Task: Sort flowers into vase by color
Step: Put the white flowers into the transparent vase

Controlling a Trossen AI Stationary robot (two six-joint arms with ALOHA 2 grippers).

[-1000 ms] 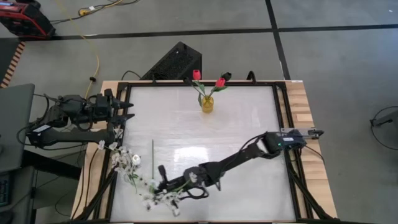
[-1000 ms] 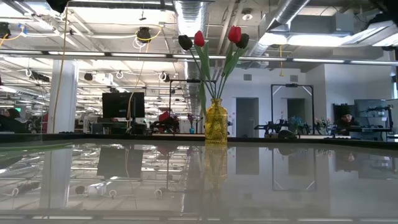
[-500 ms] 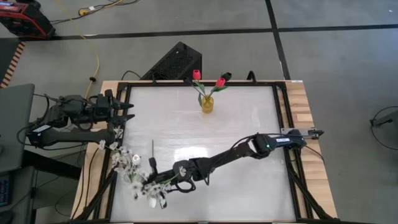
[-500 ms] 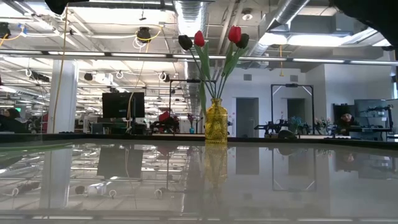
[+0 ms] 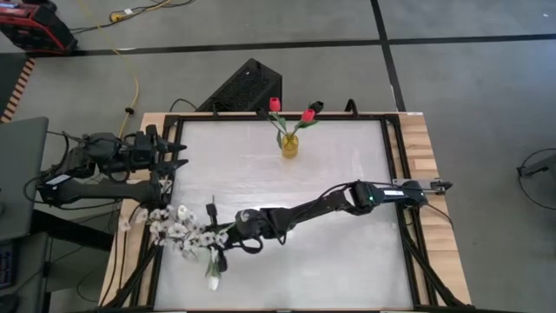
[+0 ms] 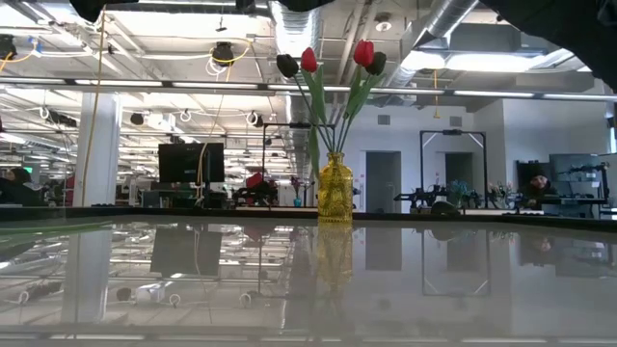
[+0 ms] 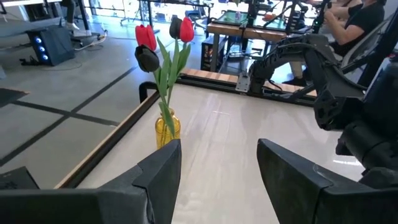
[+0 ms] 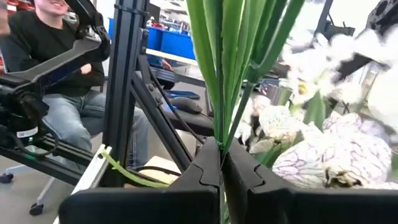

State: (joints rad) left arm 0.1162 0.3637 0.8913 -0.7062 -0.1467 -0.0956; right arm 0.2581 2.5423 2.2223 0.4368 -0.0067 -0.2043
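A yellow vase (image 5: 288, 145) at the table's far middle holds red tulips (image 6: 308, 60) upright. My right gripper (image 5: 236, 231) reaches across to the near left of the table and is shut on the green stems of a bunch of flowers. The bunch's tiny white blossoms (image 5: 174, 229) spread toward the left edge. A white tulip bud (image 5: 213, 281) points toward the near edge. My left gripper (image 5: 178, 156) waits open at the left edge, with nothing between its fingers (image 7: 165, 171). The low view shows the vase with its tulips, and parts of my arms at the top. My right gripper pinches several green stems and leaves (image 8: 221, 127) together between its two fingertips (image 8: 205, 168). The fingers come about level from the table's right side and lie across the stems. The white blossoms (image 8: 323, 143) stretch beyond the fingers. Whether the bunch is clear of the table does not show.
A thin loose stem (image 5: 213, 209) lies just beyond the bunch. Black frame rails (image 5: 395, 165) run along the table's edges. A black box (image 5: 248, 85) stands behind the far edge. A seated person (image 8: 37, 56) shows beyond the table's left side.
My right gripper, still shut, has gone toward the table's left and far edges. The bunch has swung with it: the white blossoms, before near the front edge, now lie farther back at the left edge. The white bud now trails toward the near edge.
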